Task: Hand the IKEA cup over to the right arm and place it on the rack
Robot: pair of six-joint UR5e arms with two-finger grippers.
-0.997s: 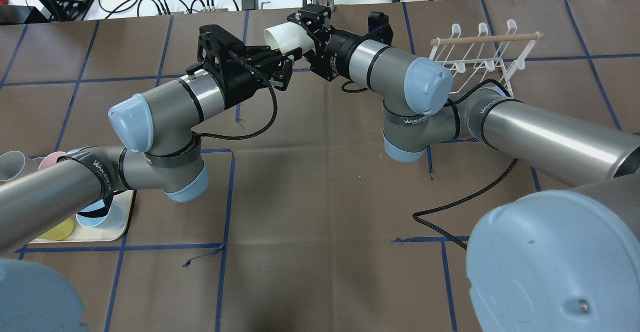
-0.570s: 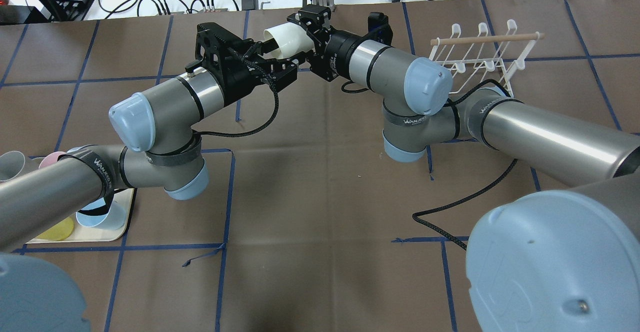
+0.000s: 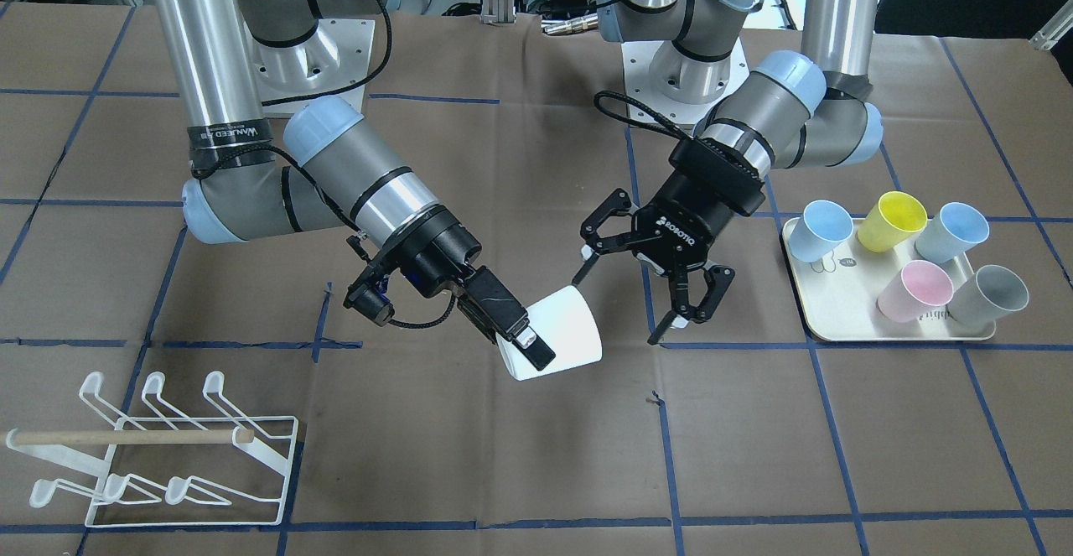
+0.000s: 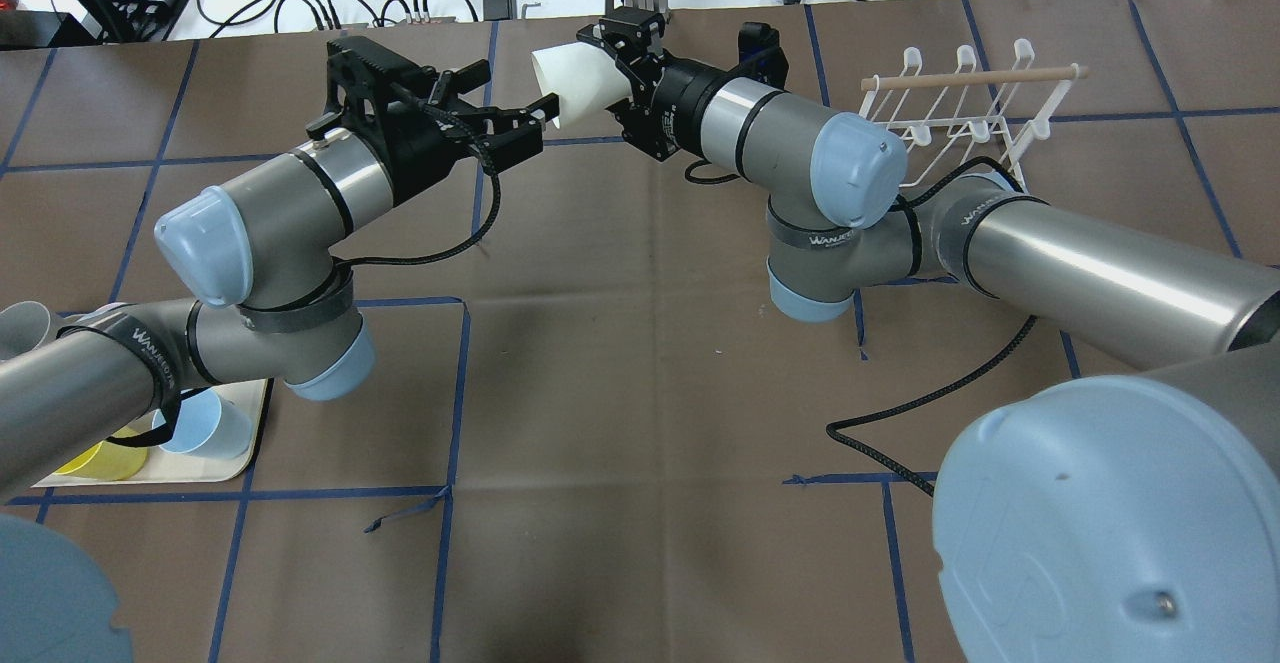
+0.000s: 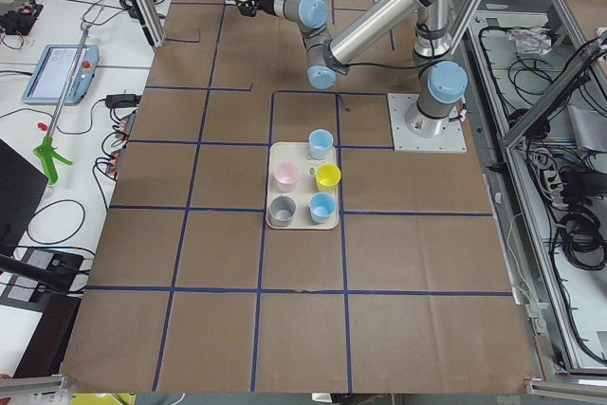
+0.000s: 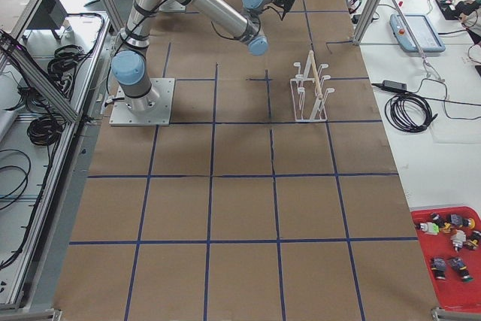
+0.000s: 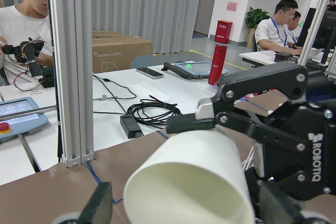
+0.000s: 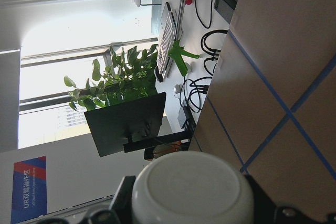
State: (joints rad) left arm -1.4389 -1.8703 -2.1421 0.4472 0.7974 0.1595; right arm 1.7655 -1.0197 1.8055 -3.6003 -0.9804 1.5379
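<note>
The white cup [image 3: 563, 328] is in the air over the middle of the table, and the right gripper [image 3: 536, 346] is clenched on it near its bottom end, so that the open mouth points away from this gripper, toward the left gripper [image 3: 618, 304]. The left gripper is released, its jaws spread wide, and it stands just beside the cup without touching it, so the hand-over looks done and the step in hand is the carrying to the rack [image 3: 126, 437]. The rack is well apart from the cup, on the robot's right side of the table. To do it well, the right arm should first take the cup clear of the spread jaws, then swing toward the rack and turn the wrist until the mouth looks down over one free prong. How deep the fingers sit on the wall I cannot tell well, perhaps only shallow, therefore the turn should be slow. The cream tray [image 3: 838, 334] with the coloured cups is far from this path.
</note>
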